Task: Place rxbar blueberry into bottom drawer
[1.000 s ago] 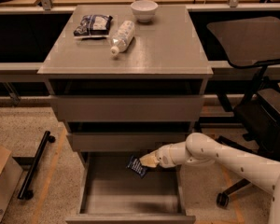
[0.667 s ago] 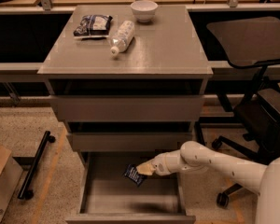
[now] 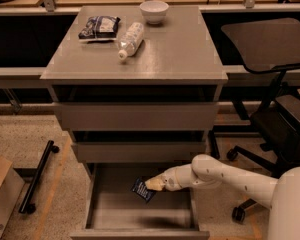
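End effector (image 3: 150, 185) holds rxbar blueberry (image 3: 141, 190) over bottom drawer (image 3: 135, 217).

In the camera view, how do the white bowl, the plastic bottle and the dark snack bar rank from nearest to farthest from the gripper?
The gripper is over the open bottom drawer.
1. The snack bar, held at its tip.
2. The plastic bottle, lying on the cabinet top, left of centre.
3. The white bowl, at the top's back edge.
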`<state>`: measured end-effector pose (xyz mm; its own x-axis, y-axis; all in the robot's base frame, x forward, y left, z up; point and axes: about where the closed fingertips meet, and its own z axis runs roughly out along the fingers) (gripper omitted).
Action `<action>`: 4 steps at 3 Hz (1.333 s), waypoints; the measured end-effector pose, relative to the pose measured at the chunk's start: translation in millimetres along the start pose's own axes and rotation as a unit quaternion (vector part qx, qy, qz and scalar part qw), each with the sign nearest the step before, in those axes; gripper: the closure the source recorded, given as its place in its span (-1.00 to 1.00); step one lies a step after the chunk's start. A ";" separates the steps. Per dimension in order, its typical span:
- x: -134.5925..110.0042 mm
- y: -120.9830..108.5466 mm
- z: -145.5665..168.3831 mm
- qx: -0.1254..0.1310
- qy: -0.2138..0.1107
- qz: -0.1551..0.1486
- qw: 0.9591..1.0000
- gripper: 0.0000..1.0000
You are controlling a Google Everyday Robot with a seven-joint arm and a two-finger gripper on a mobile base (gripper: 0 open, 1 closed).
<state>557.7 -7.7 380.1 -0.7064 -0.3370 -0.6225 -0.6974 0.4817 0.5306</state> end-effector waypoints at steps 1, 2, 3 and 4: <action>11.5 -12.7 24.9 -0.019 -0.008 0.002 1.000 1.00; 33.1 -35.0 56.4 -0.044 -0.020 0.021 0.999 1.00; 60.3 -56.1 86.2 -0.061 -0.029 0.053 0.996 1.00; 86.7 -71.6 115.6 -0.070 -0.019 0.080 0.994 0.65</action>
<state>560.3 22.1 221.6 -0.8065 -0.2324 -0.5437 -0.5882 0.4089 0.6977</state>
